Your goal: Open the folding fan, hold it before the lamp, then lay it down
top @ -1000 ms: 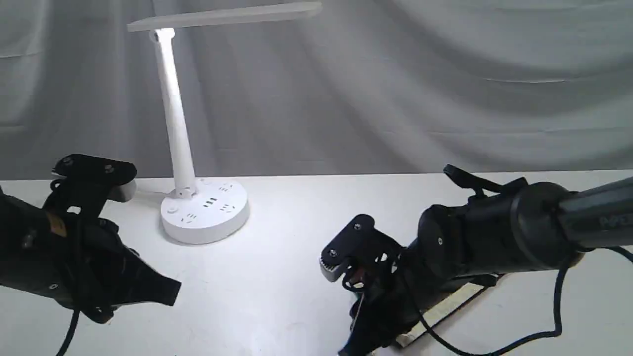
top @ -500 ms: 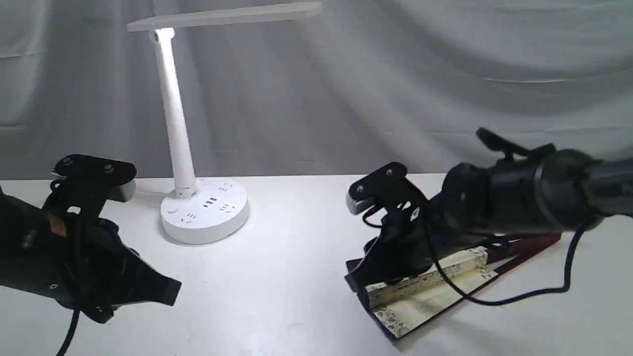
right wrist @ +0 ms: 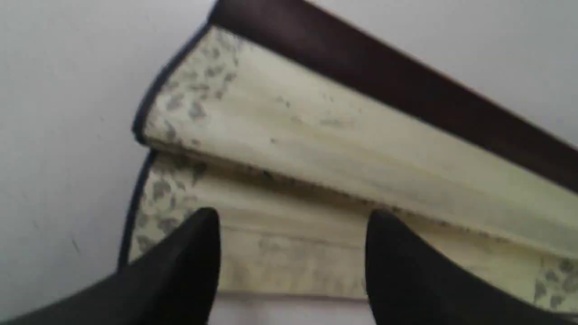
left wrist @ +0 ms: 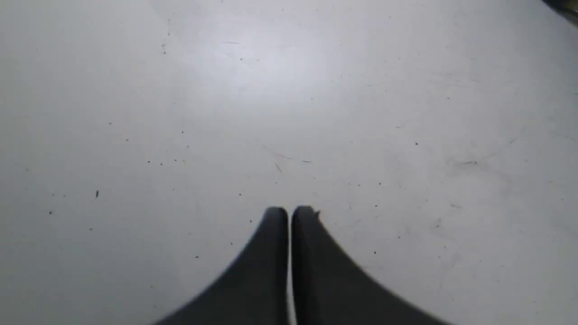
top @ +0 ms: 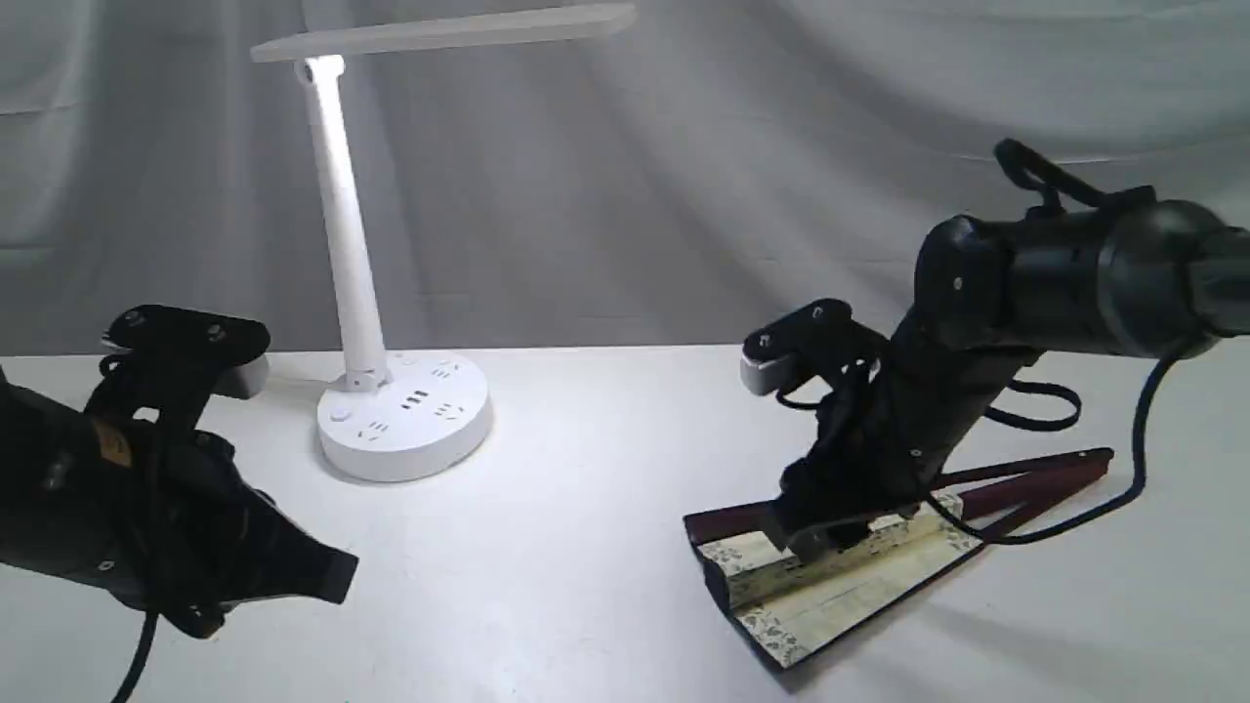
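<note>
We enter the folding fan (top: 850, 591) as matt paper with smooth dark wooden guards, the lamp (top: 402, 425) as smooth white plastic, the table (top: 576, 557) as matt white.

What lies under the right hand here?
The partly spread cream paper folding fan with dark maroon guards, lying on the white table. The right hand, open, covers part of its leaf; contact cannot be told.

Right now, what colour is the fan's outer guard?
Dark maroon wooden guard on cream pleated paper fan; right wrist view shows best.

Lab-like test setup: white table (top: 586, 547), draped grey cloth backdrop (top: 781, 195).
</note>
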### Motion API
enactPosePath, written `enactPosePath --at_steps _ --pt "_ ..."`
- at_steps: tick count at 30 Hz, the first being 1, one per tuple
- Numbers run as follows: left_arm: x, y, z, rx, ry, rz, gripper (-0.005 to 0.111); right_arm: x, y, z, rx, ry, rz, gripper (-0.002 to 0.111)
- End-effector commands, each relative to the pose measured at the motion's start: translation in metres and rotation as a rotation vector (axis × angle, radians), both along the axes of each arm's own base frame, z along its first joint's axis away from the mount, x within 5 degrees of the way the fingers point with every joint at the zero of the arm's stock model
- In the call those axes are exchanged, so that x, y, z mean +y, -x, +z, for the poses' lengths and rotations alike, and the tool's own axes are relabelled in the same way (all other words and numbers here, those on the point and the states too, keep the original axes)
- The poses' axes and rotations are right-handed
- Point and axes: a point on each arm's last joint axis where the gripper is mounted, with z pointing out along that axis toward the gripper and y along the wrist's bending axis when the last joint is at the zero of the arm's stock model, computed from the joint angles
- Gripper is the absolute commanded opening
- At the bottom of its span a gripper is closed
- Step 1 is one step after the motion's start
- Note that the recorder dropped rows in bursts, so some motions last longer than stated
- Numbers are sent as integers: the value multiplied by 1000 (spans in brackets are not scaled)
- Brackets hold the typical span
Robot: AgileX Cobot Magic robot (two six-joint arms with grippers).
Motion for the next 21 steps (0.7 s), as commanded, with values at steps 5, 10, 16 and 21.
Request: enactPosePath --at_steps 5,10,16,21 --pt "-2 -1 3 -18 10 -3 0 -9 -21 -12 123 119 -35 55" --pt "-2 -1 3 -18 10 -3 0 -6 -35 -16 85 129 27 55" --pt "-2 -1 3 -18 10 -3 0 -5 -40 -18 22 156 145 55" --pt "-2 -1 3 -18 10 -3 0 -5 -40 -31 42 196 311 55"
